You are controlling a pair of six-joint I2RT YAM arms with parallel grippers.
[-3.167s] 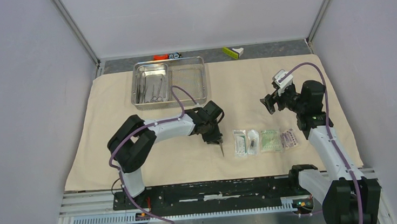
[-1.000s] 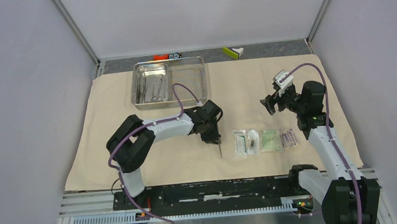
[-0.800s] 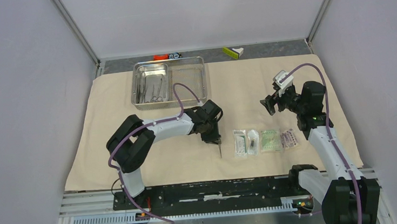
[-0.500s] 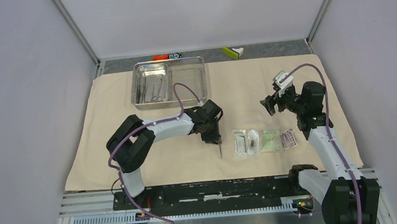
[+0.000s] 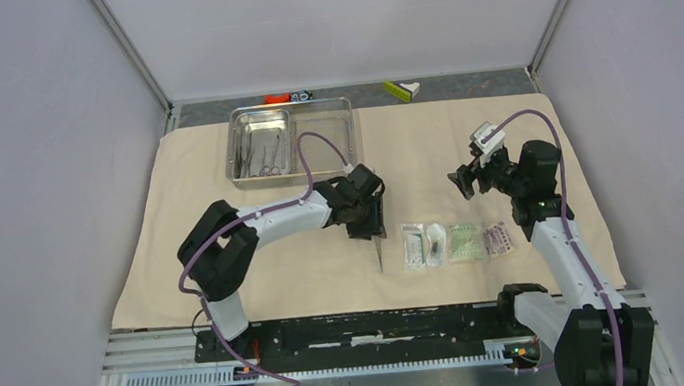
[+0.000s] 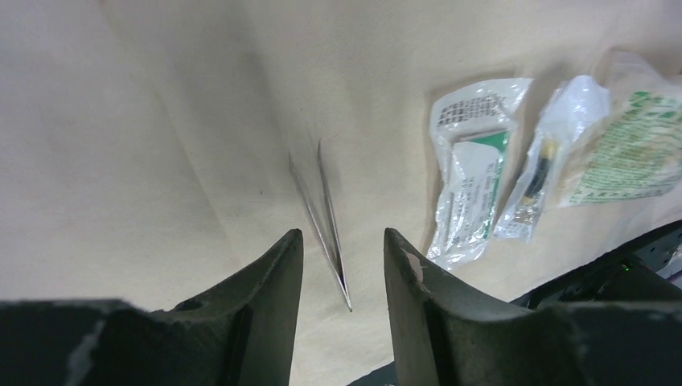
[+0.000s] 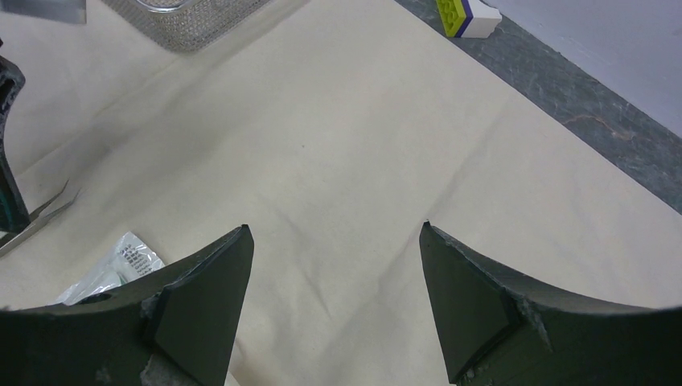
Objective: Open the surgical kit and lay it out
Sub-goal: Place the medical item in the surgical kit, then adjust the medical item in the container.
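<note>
Top view: the left gripper [image 5: 368,221] is hovering, jaws apart, over the far end of the thin steel tweezers [image 5: 379,255] lying near-to-far on the beige cloth wrap [image 5: 232,259], with 4 sealed packets [image 5: 456,242] to their right. Left wrist: the tweezers [image 6: 322,209] are lying free. Right wrist: the right gripper [image 7: 334,233] is gaping empty, farther away.

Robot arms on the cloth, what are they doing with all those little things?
They're setting things out on the beige cloth. The left gripper is open over the tweezers, which lie flat on the cloth beside four sealed packets. The right gripper hovers open, holding nothing. More instruments wait in the steel tray at the back.
</note>
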